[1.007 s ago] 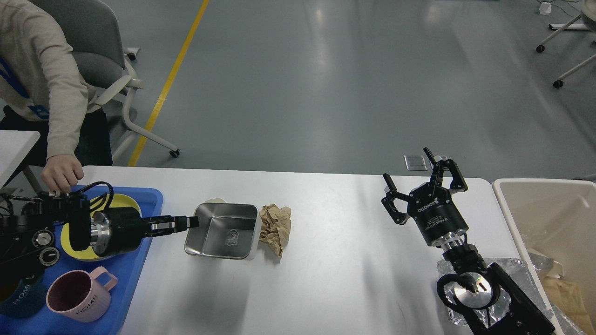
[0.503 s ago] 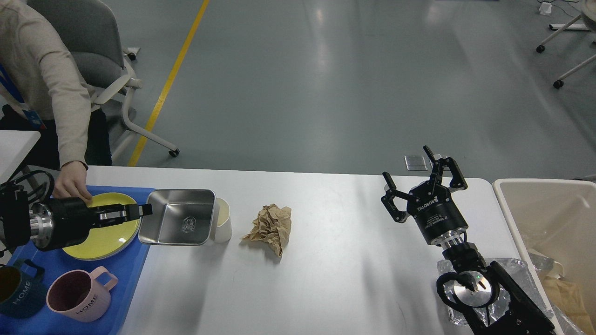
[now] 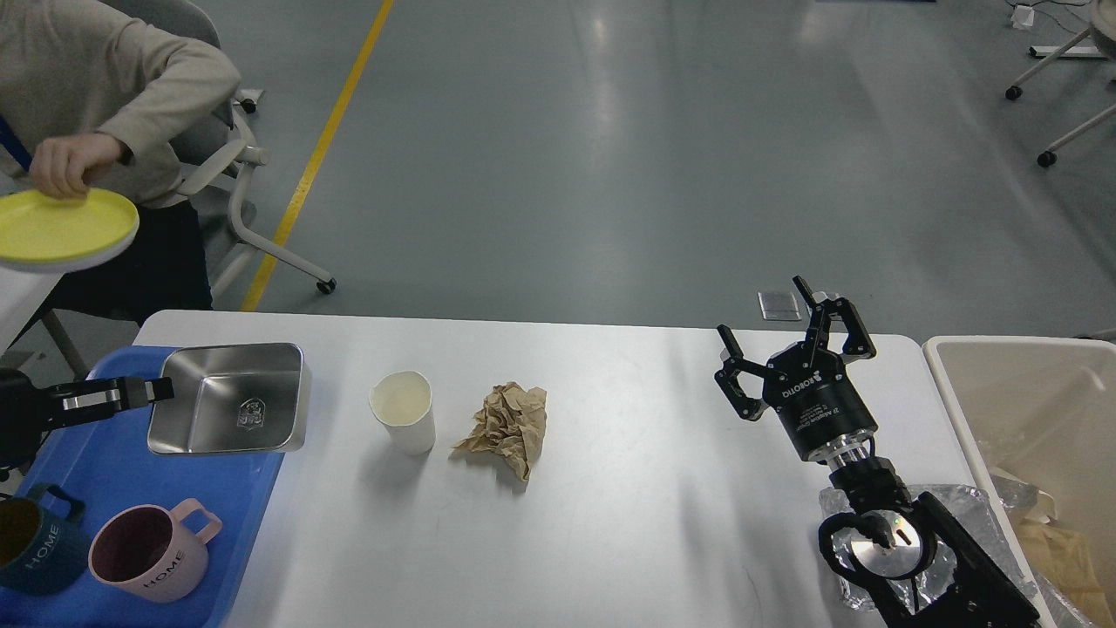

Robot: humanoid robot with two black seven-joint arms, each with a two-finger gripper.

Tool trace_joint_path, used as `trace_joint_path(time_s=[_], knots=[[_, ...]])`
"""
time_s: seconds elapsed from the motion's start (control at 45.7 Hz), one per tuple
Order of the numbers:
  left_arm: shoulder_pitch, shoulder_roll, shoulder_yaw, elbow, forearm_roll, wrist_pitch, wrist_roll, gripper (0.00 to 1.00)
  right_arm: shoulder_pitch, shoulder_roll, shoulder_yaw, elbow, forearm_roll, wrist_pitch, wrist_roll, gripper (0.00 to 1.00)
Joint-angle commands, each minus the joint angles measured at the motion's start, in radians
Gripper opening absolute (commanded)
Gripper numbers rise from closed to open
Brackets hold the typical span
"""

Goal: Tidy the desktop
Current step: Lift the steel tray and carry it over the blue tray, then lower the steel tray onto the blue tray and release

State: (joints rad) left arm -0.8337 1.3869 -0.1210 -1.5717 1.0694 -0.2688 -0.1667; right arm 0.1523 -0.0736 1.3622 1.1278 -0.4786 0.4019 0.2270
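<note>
1. Left gripper (image 3: 155, 392) is clamped on the left rim of the steel tray (image 3: 228, 410), held over the right edge of the blue tray (image 3: 131, 515); a thin-rim pinch could slip or tilt.
2. Right gripper (image 3: 795, 336) is spread apart, empty, at far right of the desktop (image 3: 610, 523).
3. Paper cup (image 3: 403, 412) and crumpled paper (image 3: 507, 427) sit mid-desktop; a careless sweep could topple the cup.
4. Person's hand (image 3: 65, 164) with yellow plate (image 3: 65, 231) is far left: collision risk.

1. Tray (image 3: 253, 488): set on the desktop (image 3: 628, 523) at its left edge.
2. Two mugs (image 3: 148, 554): stood side by side in the tray's near part.
3. Pan (image 3: 228, 410): placed over the tray's far right corner.
4. Cup (image 3: 403, 411): stood right of the pan, well apart.
5. Paper (image 3: 508, 426): laid just right of the cup.
6. Bin (image 3: 1029, 419): stood off the desktop's right end.
</note>
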Motion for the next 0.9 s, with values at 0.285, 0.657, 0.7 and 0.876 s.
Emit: trace_joint_path(time_s=[0.285, 0.657, 0.7, 0.876], knots=[[0.042, -0.035, 0.007, 0.133, -0.025, -0.006, -0.066, 0.03, 0.0, -0.003, 0.0, -0.003, 0.0, 0.0, 0.0, 1.0], [0.076, -0.106, 0.009, 0.328, -0.016, -0.049, -0.117, 0.03, -0.007, -0.005, 0.0, -0.005, 0.0, 0.0, 0.0, 1.0], [0.076, -0.121, 0.009, 0.355, -0.013, -0.049, -0.117, 0.03, -0.007, -0.005, 0.0, -0.005, 0.0, 0.0, 0.0, 1.0], [0.102, -0.178, 0.009, 0.469, -0.011, -0.05, -0.132, 0.03, -0.007, -0.006, 0.002, -0.006, 0.0, 0.002, 0.0, 1.0]])
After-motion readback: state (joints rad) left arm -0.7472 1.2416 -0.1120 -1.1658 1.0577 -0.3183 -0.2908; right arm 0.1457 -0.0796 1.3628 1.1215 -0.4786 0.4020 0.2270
